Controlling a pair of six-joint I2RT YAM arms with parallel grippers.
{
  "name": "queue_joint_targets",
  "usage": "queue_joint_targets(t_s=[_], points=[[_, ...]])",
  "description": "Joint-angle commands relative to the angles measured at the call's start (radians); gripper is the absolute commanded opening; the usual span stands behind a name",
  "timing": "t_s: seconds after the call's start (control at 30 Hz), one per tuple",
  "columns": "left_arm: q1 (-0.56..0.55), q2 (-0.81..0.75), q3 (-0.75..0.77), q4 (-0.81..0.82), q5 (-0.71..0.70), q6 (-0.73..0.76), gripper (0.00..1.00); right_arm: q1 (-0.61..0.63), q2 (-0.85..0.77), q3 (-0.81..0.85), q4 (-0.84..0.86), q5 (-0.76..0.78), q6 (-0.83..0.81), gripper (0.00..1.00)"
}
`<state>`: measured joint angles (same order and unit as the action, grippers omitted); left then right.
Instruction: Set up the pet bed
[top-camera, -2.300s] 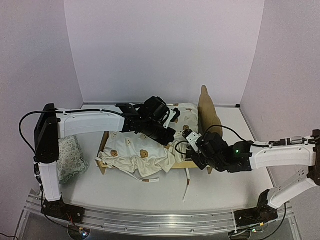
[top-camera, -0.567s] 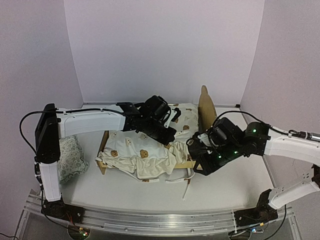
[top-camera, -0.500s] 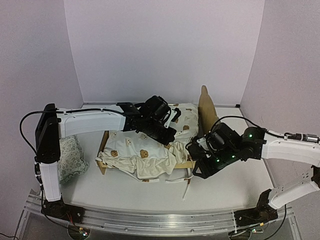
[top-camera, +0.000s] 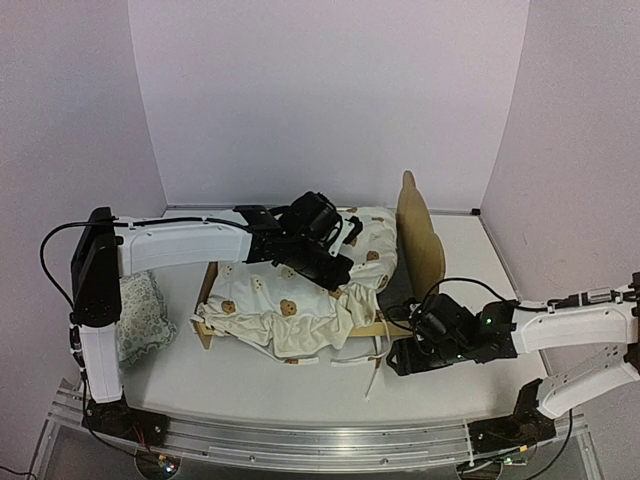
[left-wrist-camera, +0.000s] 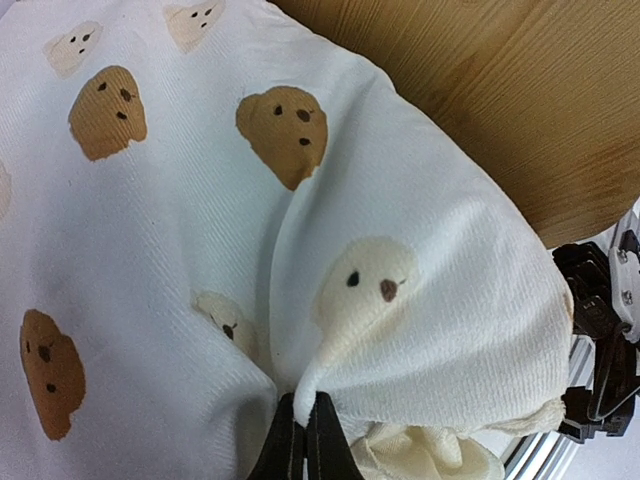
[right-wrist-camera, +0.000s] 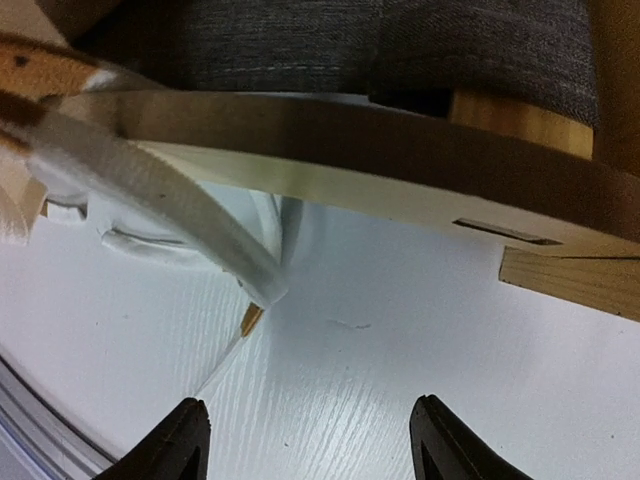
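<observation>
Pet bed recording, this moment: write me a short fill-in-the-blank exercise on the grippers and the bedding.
The left gripper has its fingers ____ on the bear-print cover.
The right gripper, low over the table beside the pet bed, holds ____.
In the top view, the floral pillow lies to the ____ of the pet bed.
Missing words: shut; nothing; left.

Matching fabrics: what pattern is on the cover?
Cover: cream with bear faces; clearest from left wrist.
</observation>
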<state>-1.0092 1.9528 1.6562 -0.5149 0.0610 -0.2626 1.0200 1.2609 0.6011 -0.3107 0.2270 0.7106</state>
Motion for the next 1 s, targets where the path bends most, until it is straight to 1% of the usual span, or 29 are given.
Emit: queue_joint_targets(t_s=[0.0,0.1,0.17,0.33,0.63,0.73,0.83,0.97], points=[[0.004,0.014,0.002,0.011,0.010,-0.007,0.00,0.017,0.042,-0.044,0.236,0.115,0.123,0.70],[0.003,0.013,-0.003,0.014,0.012,-0.009,0.00,0.018,0.102,-0.060,0.355,0.105,0.129,0.69],[0.003,0.012,-0.008,0.017,0.013,-0.010,0.00,0.018,0.145,-0.055,0.404,0.103,0.128,0.68],[0.001,0.009,-0.015,0.019,0.012,-0.012,0.00,0.018,0.222,-0.039,0.445,0.134,0.147,0.63],[0.001,0.009,-0.016,0.022,0.011,-0.009,0.00,0.030,0.312,-0.048,0.492,0.141,0.188,0.41],[0.001,0.012,-0.015,0.022,0.011,-0.009,0.00,0.038,0.332,-0.051,0.495,0.149,0.195,0.30],[0.001,0.012,-0.015,0.023,0.015,-0.009,0.00,0.044,0.346,-0.054,0.495,0.148,0.199,0.22],[0.001,0.004,-0.026,0.024,0.013,-0.012,0.00,0.048,0.359,-0.068,0.495,0.145,0.204,0.06]])
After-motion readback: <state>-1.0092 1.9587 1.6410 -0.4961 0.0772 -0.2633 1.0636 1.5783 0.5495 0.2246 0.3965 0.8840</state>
